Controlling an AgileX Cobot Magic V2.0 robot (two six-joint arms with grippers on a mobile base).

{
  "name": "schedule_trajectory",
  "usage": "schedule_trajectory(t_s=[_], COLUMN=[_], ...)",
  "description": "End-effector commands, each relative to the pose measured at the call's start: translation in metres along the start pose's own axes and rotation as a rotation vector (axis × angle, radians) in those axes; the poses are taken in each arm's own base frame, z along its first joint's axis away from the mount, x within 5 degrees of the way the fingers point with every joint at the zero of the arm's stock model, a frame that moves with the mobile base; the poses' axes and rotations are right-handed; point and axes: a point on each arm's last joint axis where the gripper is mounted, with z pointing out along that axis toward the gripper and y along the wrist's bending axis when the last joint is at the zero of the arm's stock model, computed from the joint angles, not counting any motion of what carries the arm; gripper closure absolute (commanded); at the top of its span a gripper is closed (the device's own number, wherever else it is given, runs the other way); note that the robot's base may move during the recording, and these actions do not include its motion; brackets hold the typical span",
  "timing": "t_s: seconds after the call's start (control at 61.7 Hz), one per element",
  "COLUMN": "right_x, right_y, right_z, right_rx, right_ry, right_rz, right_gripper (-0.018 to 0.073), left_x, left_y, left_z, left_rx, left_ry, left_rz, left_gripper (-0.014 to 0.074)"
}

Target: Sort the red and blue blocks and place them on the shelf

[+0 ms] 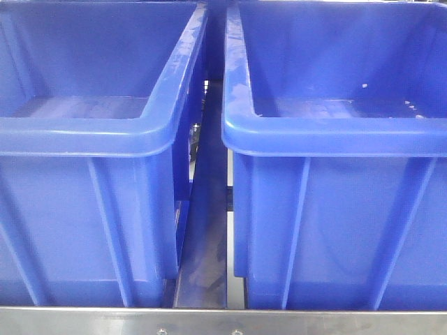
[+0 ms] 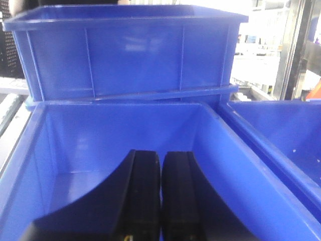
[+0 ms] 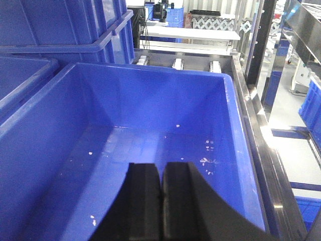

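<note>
Your left gripper (image 2: 160, 196) hangs over the left bin (image 2: 125, 130), its two black fingers (image 2: 143, 196) pressed together with only a thin dark seam between them and nothing pinched. It points level and forward over the bin, whose floor ahead of the fingers looks bare. Beyond the far wall of that bin a stacked bin (image 2: 130, 55) rises higher, its side ribbed, blocking the way straight ahead. To the right of the left bin, the rim of the right bin (image 2: 281, 135) runs close alongside.

Your right gripper (image 3: 161, 206) hangs over the right bin (image 3: 150, 95) in the same pose: fingers (image 3: 145, 201) closed on each other, holding nothing, pointing nearly level and forward. Small white specks (image 3: 205, 160) lie scattered on the bin's floor just ahead of the fingers. Past the bin's far wall you see the shelf (image 3: 175, 63), with steel roller tracks and a steel rail running along the bin's right side. Left of the right bin, more blue bins stand stacked.

From the front view, the two bins (image 1: 91, 132) (image 1: 335, 132) sit side by side on the shelf rail (image 1: 223, 321), with a narrow gap between them.

You cannot see the red or blue block in any view.
</note>
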Motion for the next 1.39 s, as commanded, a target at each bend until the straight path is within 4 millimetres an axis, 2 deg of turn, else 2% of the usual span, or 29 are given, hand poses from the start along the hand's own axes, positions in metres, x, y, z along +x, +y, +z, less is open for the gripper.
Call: schedule_trajectory(t_s=[0.0, 1.377], right_x=[-0.0165, -0.0165], right_y=[0.0000, 0.0000], right_z=[-0.0019, -0.0019], right_rx=[0.005, 0.005], right_ry=[-0.103, -0.103], right_rz=[-0.015, -0.015], right_gripper=[0.0510, 0.0510], left_x=[-0.0186, -0.0186], left_y=[-0.0011, -0.0011], left_z=[-0.0012, -0.0012], left_rx=[0.006, 0.006], left_ry=[-0.122, -0.122], left_rz=[-0.014, -0.014], left_gripper=[0.0471, 0.0471])
